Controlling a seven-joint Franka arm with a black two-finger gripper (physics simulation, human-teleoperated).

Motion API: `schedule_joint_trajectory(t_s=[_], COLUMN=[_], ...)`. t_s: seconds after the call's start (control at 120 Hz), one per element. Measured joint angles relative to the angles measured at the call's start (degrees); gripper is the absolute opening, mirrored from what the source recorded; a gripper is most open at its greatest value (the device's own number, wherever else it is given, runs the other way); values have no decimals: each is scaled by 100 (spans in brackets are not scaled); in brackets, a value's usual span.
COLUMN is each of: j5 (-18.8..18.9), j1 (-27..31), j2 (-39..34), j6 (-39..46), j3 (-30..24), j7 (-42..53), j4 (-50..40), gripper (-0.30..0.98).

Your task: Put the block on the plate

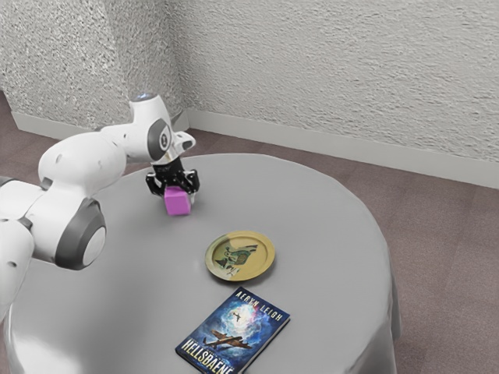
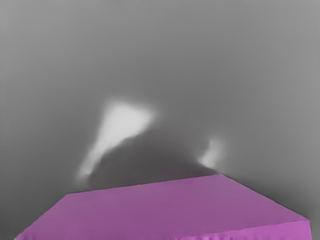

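Book [image 1: 234, 333], just beside plate [image 1: 267, 255], outside the likely carrying path. Block [image 1: 178, 202], at gripper [image 1: 179, 196], presumably for transfer; whether wide or gripping, cannot tell.

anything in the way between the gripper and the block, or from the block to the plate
Nothing visible is in the way. The gripper is right at the purple block, and I see no obstacle from there to the plate. The book lies past the plate, off that path.
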Motion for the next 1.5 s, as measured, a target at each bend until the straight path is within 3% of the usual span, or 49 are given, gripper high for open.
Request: schedule_joint_trajectory(t_s=[0.467, 0.733, 1.283, 1.5], j5=[170, 364, 761, 867], j1=[-67, -400, -1269, -1394], j2=[-181, -991, -3028, -3353], j6=[-107, -298, -177, 28], j3=[49, -120, -1083, -1366], j7=[-37, -45, -10, -22], j4=[-16, -455, -3008, -3634], gripper=[39, 38, 37, 36])
